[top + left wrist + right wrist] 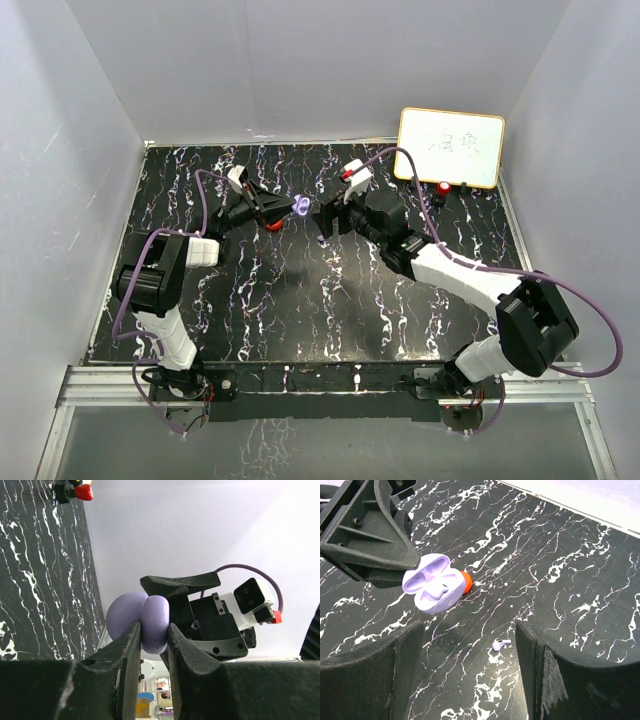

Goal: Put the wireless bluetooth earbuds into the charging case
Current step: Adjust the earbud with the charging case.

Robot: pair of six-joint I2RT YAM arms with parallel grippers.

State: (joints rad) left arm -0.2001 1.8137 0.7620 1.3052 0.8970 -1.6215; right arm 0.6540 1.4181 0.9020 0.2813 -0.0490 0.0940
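My left gripper (154,635) is shut on the pale purple charging case (150,622) and holds it above the table. In the right wrist view the case (434,585) stands with its lid open, and one purple earbud (439,591) sits in its base. A second purple earbud (501,644) lies loose on the black marble table, below and between my right gripper's fingers. My right gripper (470,635) is open and empty, hovering just right of the case (302,206). From above, the left gripper (290,207) and right gripper (325,218) face each other.
A red round case (465,582) lies on the table partly behind the purple one. A white board (450,147) leans at the back right, with a small red and black object (443,188) in front of it. White walls enclose the table.
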